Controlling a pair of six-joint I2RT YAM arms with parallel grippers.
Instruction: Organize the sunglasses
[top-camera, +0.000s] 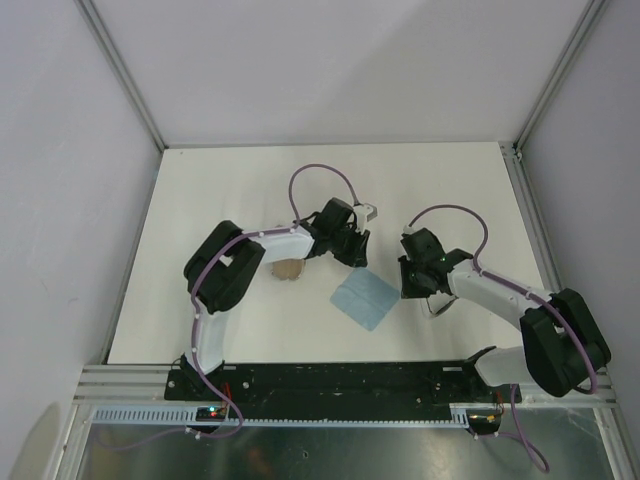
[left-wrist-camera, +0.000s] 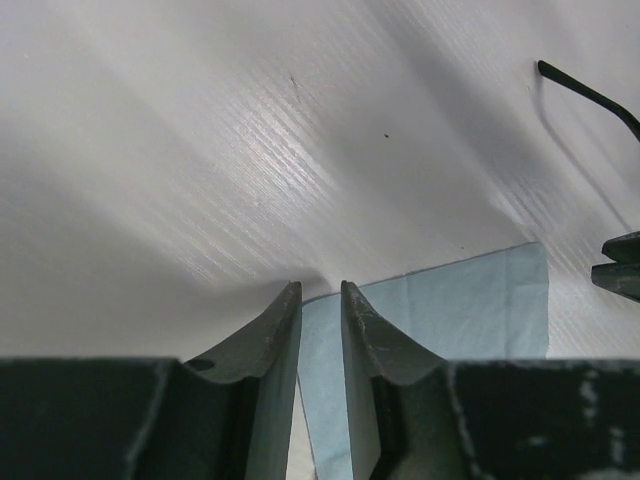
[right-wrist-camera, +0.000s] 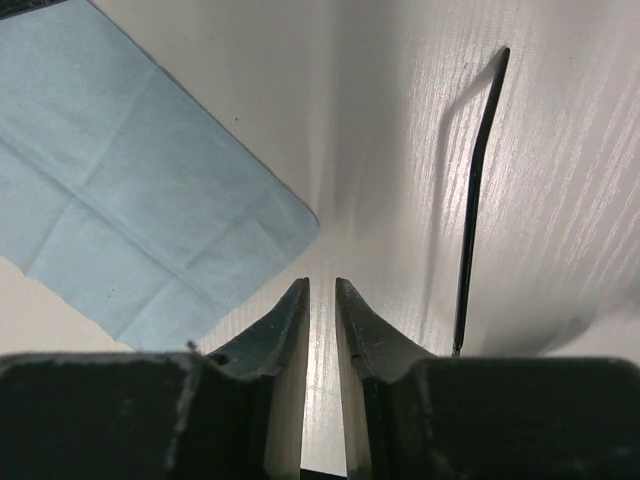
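Note:
Of the sunglasses I see only slim black temple arms: one (right-wrist-camera: 472, 190) lies on the white table just right of my right gripper (right-wrist-camera: 322, 285), and one (left-wrist-camera: 590, 95) shows at the top right of the left wrist view. In the top view a faint thin shape (top-camera: 438, 306) beside my right gripper (top-camera: 416, 287) may be the frame. My right gripper's jaws stand nearly together, with bare table in the slit. My left gripper (left-wrist-camera: 320, 290) (top-camera: 352, 252) hovers at the corner of the light blue cloth (left-wrist-camera: 450, 310), jaws nearly together, with nothing visibly pinched.
The light blue cloth (top-camera: 364, 300) lies flat between the two grippers, and also shows in the right wrist view (right-wrist-camera: 130, 200). A beige-grey case (top-camera: 290, 268) sits under the left arm's forearm. The right gripper's fingers (left-wrist-camera: 620, 265) show at the right edge of the left wrist view.

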